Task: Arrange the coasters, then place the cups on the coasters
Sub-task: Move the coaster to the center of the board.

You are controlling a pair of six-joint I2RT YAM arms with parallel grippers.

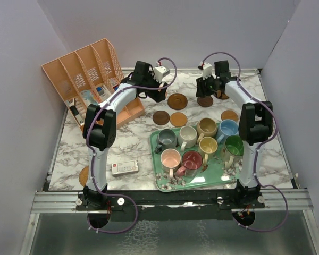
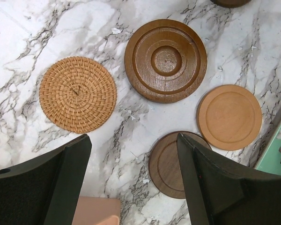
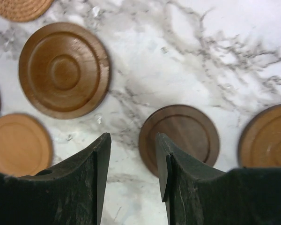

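Broadly, the marble-topped bench (image 1: pixel 133 146) carries the green floral rectangular tray (image 1: pixel 154 159) near the arms, with eight glossy ceramic mugs (image 1: pixel 187 135) standing in it. The round wooden coasters (image 1: pixel 177 100) lie loose farther back. The right claw (image 3: pixel 132 137) is nearer the dark brown round wooden coaster (image 3: pixel 180 138), its jaws part-way apart and empty. That disc lies flat just right of the gap, so a small rightward shift should centre it. The left claw (image 2: pixel 133 138) hangs wide apart, empty.

Tan woven coaster (image 2: pixel 77 94); dark brown ringed coaster (image 2: pixel 165 61); grey-veined white table (image 2: pixel 28 28).
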